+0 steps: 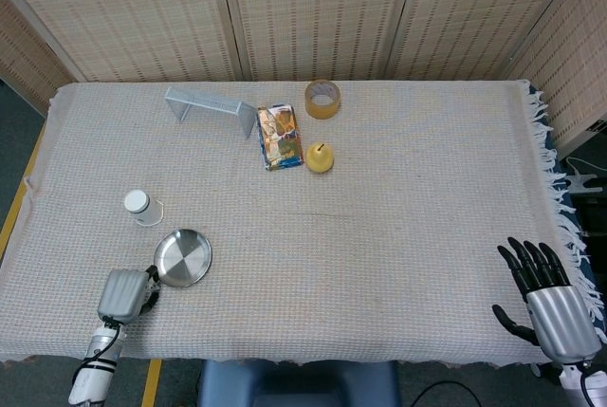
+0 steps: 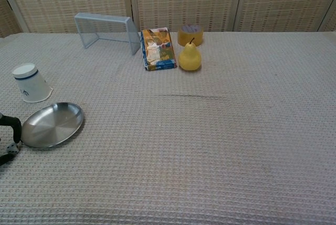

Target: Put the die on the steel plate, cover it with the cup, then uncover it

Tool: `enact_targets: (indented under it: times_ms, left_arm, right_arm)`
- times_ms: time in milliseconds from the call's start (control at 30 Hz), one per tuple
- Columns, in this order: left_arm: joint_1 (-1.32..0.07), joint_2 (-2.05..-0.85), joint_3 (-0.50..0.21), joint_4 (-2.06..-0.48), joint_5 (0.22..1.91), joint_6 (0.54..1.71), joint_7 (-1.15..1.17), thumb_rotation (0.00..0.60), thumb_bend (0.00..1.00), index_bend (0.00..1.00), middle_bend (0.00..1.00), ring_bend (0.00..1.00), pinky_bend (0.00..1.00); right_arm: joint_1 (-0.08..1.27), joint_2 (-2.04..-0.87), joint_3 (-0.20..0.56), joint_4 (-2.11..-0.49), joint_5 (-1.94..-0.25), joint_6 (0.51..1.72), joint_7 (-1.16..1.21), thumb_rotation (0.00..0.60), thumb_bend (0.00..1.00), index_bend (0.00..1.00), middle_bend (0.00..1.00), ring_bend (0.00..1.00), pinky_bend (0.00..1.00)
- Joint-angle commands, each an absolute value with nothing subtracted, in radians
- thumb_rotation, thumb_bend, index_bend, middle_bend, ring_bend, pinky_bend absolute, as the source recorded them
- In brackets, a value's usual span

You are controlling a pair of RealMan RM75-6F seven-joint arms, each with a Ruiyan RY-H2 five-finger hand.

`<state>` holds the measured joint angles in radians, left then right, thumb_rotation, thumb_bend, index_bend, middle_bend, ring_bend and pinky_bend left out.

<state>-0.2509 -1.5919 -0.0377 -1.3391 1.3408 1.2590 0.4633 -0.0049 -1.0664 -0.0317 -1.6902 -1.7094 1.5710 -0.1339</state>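
Note:
The steel plate (image 1: 182, 258) (image 2: 52, 125) lies bare near the table's front left. Behind it a white paper cup (image 1: 138, 204) (image 2: 30, 84) stands upside down. My left hand (image 1: 125, 295) (image 2: 7, 137) is just left of the plate's rim, low over the cloth. Its dark fingers pinch a small white die (image 2: 12, 148) at the chest view's left edge; the head view hides the die under the hand. My right hand (image 1: 550, 303) hangs at the table's front right corner with fingers spread and nothing in them; only the head view shows it.
At the back stand a wire rack (image 1: 211, 106) (image 2: 105, 28), a picture packet (image 1: 280, 136) (image 2: 157, 49), a yellow pear (image 1: 320, 157) (image 2: 190, 57) and a tape roll (image 1: 322, 99) (image 2: 190, 34). The fringed cloth edge (image 1: 560, 189) runs down the right.

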Motion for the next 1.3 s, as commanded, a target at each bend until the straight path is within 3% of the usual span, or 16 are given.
enact_targets:
  times_ms: [33,400,900,1100,1300]
  left_arm:
    - [-0.251,-1.594,-0.038,-1.336,1.338,1.259,0.464,0.600,0.28,0.50,1.00,1.00,1.00]
    - [-0.252,-1.593,-0.036,-1.329,1.333,1.262,0.470,0.600,0.28,0.52,1.00,1.00,1.00]
    - [-0.244,-1.578,-0.037,-1.337,1.362,1.313,0.466,0.600,0.37,0.61,1.00,1.00,1.00]
    - [-0.253,-1.552,-0.071,-1.377,1.391,1.367,0.454,0.600,0.37,0.61,1.00,1.00,1.00]
    - [-0.326,-1.578,-0.110,-1.392,1.407,1.321,0.510,0.600,0.37,0.61,1.00,1.00,1.00]
  right_arm:
    - [-0.004,-1.066,-0.032,-1.690,-1.709,1.570,-0.134,0.525,0.17,0.00,0.00,0.00,0.00]
    - [-0.004,-1.067,-0.032,-1.691,-1.709,1.569,-0.137,0.526,0.17,0.00,0.00,0.00,0.00]
    - [-0.004,-1.069,-0.033,-1.691,-1.710,1.569,-0.137,0.525,0.17,0.00,0.00,0.00,0.00]
    - [-0.004,-1.069,-0.034,-1.691,-1.712,1.569,-0.137,0.526,0.17,0.00,0.00,0.00,0.00]
    - [-0.002,-1.071,-0.037,-1.691,-1.715,1.563,-0.140,0.526,0.17,0.00,0.00,0.00,0.00]
